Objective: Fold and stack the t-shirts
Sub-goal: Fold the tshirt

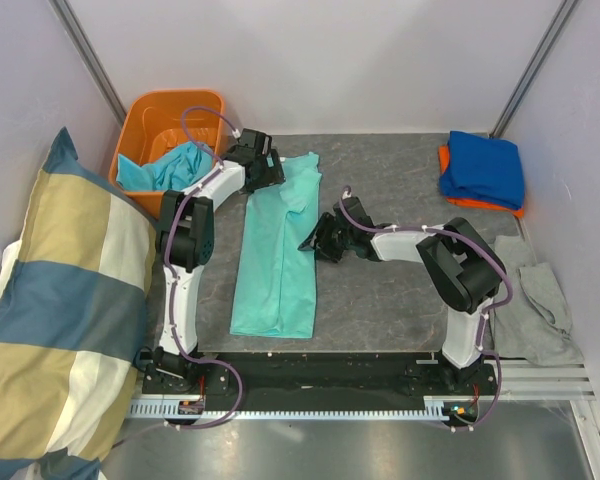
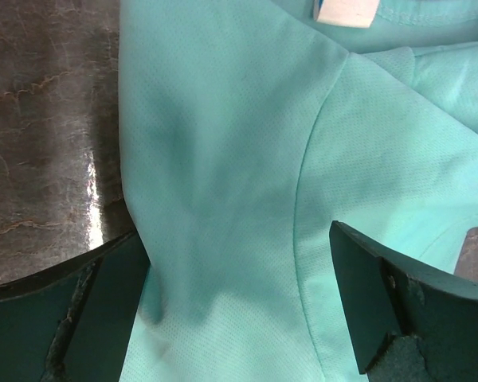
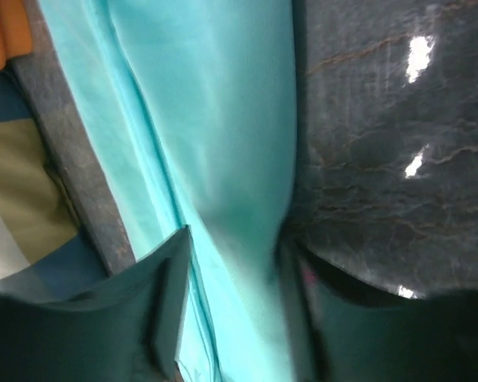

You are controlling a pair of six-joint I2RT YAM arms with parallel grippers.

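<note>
Top external view: we are noting one mint-teal t-shirt lying as a long narrow strip on the left-middle of the table, collar end far, hem end near the arm bases. It is looking folded lengthwise already, sleeves turned in, so we are judging the step in hand to be the shifting of this shirt to the right, toward the middle of the table.

Left gripper is standing wide at the collar end. It is straddling the shoulder cloth and sleeve seam, one finger on each side, and holding nothing.

Right gripper is sitting at the strip's right edge, about midway along. Its jaws are standing at a middling gap with a raised ridge of cloth between them. That wrist view is blurred, and we are not able to tell whether the pads are biting.

Elsewhere, a royal blue t-shirt is resting folded on an orange t-shirt at the far right: the stack. A turquoise t-shirt is lying crumpled in the orange bin, waiting.

For the next move, we are reckoning only the right gripper is needing a firm pinch through every layer of its edge. Then a low, even pull should be carrying the strip to the right with the edges kept square. A pinch catching only the top layer would be undoing the lengthwise fold.
</note>
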